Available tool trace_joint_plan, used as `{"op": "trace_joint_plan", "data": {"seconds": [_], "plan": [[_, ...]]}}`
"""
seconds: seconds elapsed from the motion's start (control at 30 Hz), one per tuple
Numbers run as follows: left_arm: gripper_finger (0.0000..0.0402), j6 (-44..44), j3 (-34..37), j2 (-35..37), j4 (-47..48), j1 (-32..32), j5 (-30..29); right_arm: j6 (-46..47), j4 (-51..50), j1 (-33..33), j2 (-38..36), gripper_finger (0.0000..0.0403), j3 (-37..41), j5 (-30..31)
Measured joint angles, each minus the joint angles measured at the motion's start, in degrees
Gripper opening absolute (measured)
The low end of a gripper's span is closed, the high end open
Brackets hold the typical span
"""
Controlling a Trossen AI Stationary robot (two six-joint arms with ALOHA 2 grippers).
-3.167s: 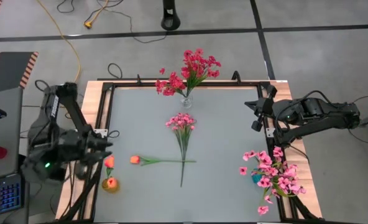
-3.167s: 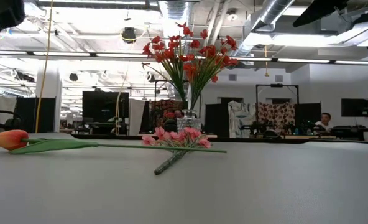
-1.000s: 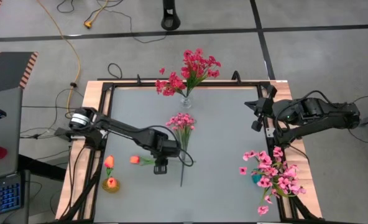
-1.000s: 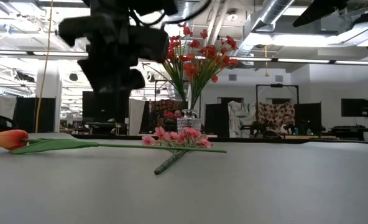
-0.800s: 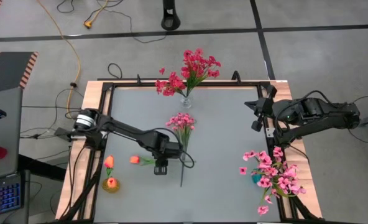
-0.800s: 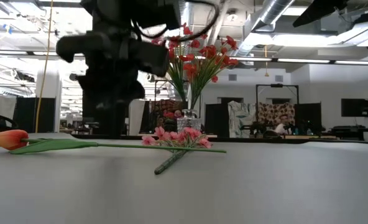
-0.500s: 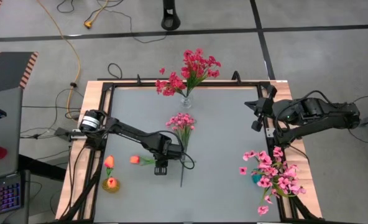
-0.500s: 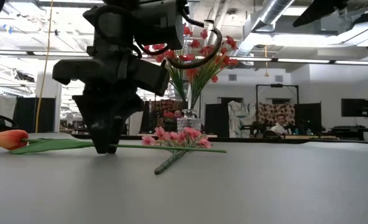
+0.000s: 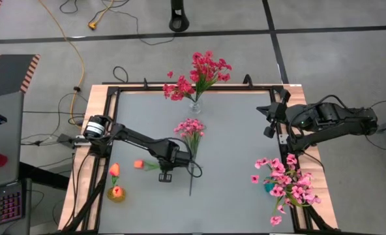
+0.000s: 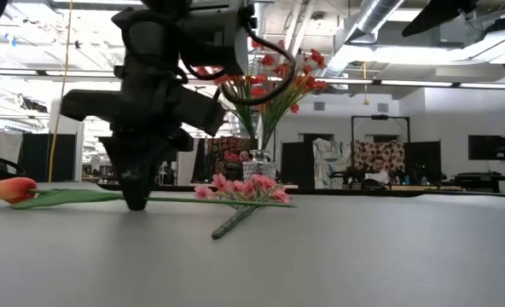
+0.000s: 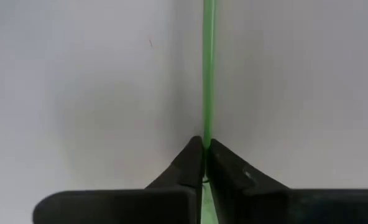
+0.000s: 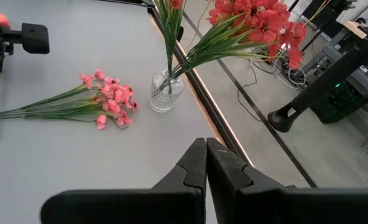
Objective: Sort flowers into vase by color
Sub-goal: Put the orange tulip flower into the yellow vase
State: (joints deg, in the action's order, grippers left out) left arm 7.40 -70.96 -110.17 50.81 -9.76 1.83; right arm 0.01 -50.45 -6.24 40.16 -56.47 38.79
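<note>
While the orange tulip (image 9: 139, 164) lies on the grey table (image 9: 238, 130) left of centre, its green stem (image 11: 207, 74) is pinched by the left gripper (image 9: 166, 171). A pink spray (image 9: 191, 134) lies just beside. The right gripper (image 9: 268, 119), fingers pressed together, is held at the right edge.

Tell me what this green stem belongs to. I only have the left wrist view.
Observer: An orange tulip. The left gripper is shut on its stem, partway along.
Operator: Say where it should go.
Observer: A small vase at the table edge on the left arm's side already holds orange buds.
Operator: Report the right arm.
Observer: The right gripper is shut and empty, parked at the far right corner, away from the tulip.
</note>
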Motion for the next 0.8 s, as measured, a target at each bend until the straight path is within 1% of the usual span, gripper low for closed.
{"op": "trace_joint_plan", "data": {"seconds": [0.13,0.23,0.3,0.33,0.47,0.63,0.8], "plan": [[0.0003,-5.59,-1.26,-0.07,6.2,-0.04,-2.97,0.03,0.04,0.0,0.0,0.0038,0.0,0.0],[0.0002,-11.38,-2.93,-0.05,8.51,-0.02,-7.86,1.09,0.12,0.02,0.0,0.0038,0.0,-0.35],[0.0002,-15.55,-3.79,-0.06,11.07,-0.02,-11.48,2.86,0.29,0.01,0.0,0.0038,0.0,-1.93],[0.0002,-17.92,-4.08,-0.04,10.86,0.0,-13.1,3.68,0.41,0.01,0.0,0.0038,0.0,-2.77],[0.0001,-28.43,-4.13,-0.04,10.58,0.0,-16.98,7.57,2.1,0.0,0.0,0.0038,0.0,-8.45],[0.0001,-40.0,-4.15,-0.04,10.34,0.02,-18.24,10.94,5.3,-0.04,0.0,0.0038,0.0,-14.5],[0.0001,-46.64,-4.15,-0.04,10.28,0.02,-18.6,11.38,6.61,-0.04,0.0,0.0038,0.0,-15.87]]}}
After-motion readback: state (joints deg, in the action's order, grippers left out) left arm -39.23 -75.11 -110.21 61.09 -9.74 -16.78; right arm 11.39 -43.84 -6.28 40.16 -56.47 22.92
